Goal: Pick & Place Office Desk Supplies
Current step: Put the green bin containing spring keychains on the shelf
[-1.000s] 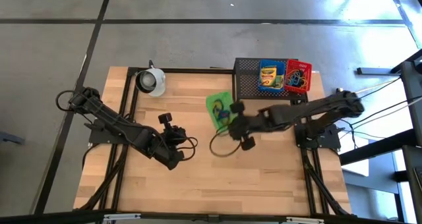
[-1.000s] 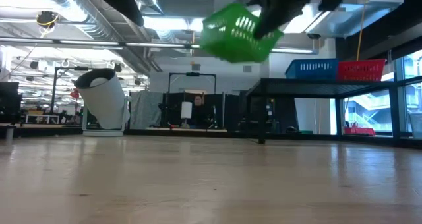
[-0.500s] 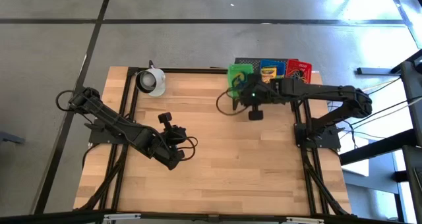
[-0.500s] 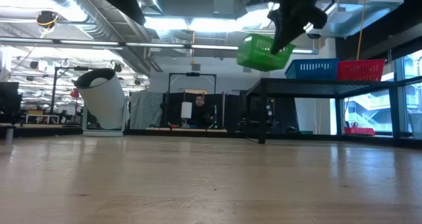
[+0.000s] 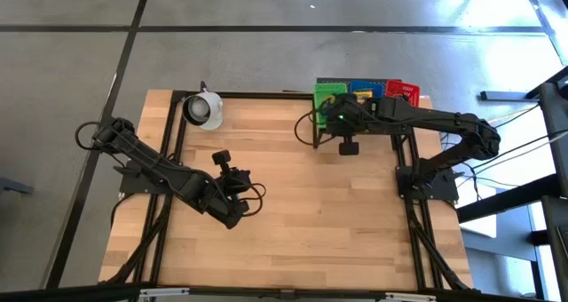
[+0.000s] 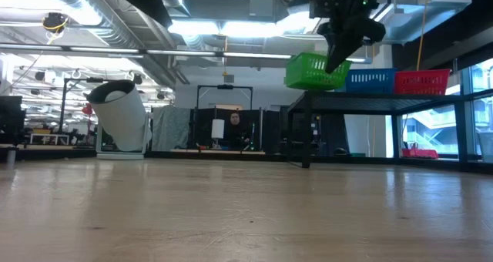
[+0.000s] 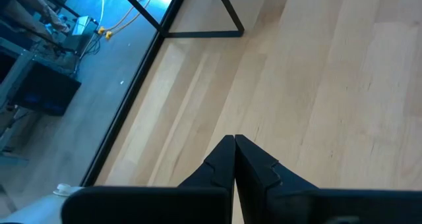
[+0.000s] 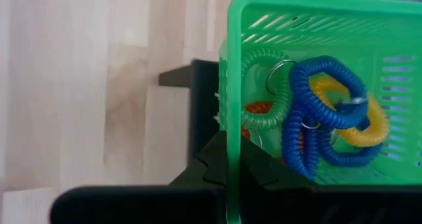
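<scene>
Right gripper (image 8: 232,159) pinches green basket (image 8: 316,26) wall, coil loops (image 8: 323,115) inside.

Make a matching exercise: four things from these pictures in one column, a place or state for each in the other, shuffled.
Things:
1. green basket
2. white cup
3. left gripper
4. red basket

Places or states:
A. shut, holding nothing, above bare table
B. on the black rack beside the blue basket
C. held at its rim by the right gripper
D. far left corner of the table

Pairs: 1-C, 2-D, 3-A, 4-B
</scene>
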{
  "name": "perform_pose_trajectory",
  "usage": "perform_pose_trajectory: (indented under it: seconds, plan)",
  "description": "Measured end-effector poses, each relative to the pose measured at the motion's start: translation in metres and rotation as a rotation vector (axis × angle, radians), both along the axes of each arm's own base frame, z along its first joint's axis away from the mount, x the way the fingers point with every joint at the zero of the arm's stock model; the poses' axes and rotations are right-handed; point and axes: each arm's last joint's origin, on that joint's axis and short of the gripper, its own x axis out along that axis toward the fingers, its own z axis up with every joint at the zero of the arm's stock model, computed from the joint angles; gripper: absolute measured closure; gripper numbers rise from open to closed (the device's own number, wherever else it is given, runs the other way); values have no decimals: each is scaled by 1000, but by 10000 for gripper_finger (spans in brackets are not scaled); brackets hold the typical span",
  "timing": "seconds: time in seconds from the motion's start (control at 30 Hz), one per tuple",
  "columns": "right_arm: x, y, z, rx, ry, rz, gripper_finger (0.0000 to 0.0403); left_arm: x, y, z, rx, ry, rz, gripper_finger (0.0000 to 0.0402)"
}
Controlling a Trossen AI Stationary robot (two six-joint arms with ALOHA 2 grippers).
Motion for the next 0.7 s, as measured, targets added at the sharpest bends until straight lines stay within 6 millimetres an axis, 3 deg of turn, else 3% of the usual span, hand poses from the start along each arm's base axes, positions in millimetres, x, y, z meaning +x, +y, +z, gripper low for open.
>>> perform_pose_trajectory:
  seconds: [0.53,0.7]
  plan:
    - [-3,-3,-1,34,7,-27,389,0,0,0,1,0,0,396]
    - [-3,-3,-1,34,6,-28,372,0,0,0,1,0,0,396]
